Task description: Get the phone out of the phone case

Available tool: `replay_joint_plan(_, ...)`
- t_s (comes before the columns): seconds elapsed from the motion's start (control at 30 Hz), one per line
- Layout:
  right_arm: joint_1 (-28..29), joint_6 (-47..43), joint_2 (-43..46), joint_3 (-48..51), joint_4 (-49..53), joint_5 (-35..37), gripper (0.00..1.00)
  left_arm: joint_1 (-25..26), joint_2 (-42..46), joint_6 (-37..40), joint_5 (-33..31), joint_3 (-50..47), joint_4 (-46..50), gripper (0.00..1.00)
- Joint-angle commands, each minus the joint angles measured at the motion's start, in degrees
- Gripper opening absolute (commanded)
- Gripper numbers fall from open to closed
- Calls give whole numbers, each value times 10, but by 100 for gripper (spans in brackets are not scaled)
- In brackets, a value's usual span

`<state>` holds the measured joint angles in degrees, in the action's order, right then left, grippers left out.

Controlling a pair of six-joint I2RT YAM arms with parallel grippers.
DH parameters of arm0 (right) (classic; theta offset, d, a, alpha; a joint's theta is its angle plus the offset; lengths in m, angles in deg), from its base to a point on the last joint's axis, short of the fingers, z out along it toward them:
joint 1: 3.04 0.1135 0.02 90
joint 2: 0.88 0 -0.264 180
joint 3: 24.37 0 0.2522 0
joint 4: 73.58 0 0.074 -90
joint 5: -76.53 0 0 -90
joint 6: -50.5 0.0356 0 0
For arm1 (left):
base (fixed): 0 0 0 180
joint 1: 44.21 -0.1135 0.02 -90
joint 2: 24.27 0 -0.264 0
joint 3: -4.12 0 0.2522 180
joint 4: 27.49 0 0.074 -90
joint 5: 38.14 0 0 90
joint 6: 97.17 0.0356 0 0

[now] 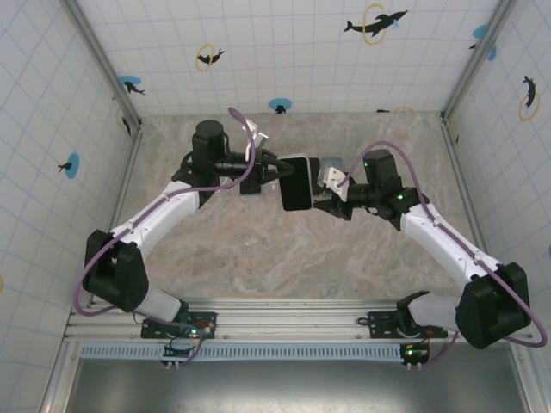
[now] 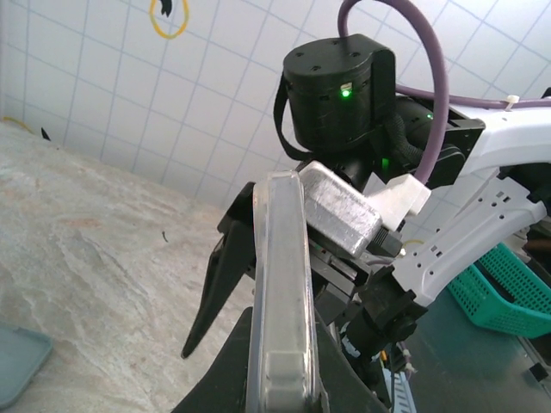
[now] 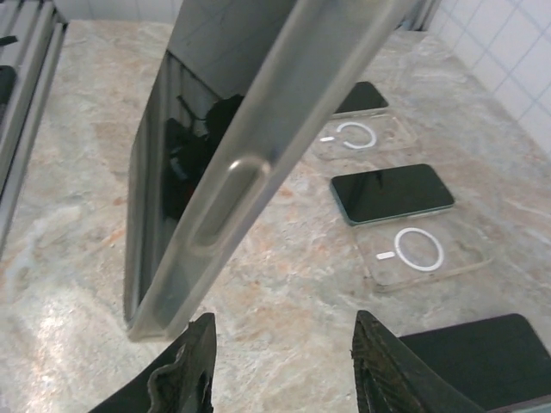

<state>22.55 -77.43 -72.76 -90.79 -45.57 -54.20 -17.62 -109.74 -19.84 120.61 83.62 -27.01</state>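
A dark phone in a clear, frosted case hangs in the air over the middle of the table. My left gripper is shut on the case from the left; in the left wrist view the case's edge rises between my fingers. My right gripper is open just right of the phone. In the right wrist view the cased phone stands left of and above my open gripper, whose left fingertip lies just under the case's lower corner, with no contact seen.
On the marble table below lie a bare phone, two clear cases with white rings, another phone and a dark slab. A green basket stands beyond the table. Tiled walls enclose the table.
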Motion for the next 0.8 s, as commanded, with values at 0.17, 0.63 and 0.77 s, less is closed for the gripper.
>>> replay_joint_plan(0.17, 16, 19, -11, -10, -1, -65, 38, -5, 28, 26, -11, 15, -28, 0)
replay_joint_plan(0.63, 21, 32, -26, -18, -18, -80, 29, -4, 33, 16, -7, 5, -28, 0)
replay_joint_plan(0.77, 21, 32, -29, -19, -21, -82, 26, -4, 30, 14, -4, 4, -31, 0)
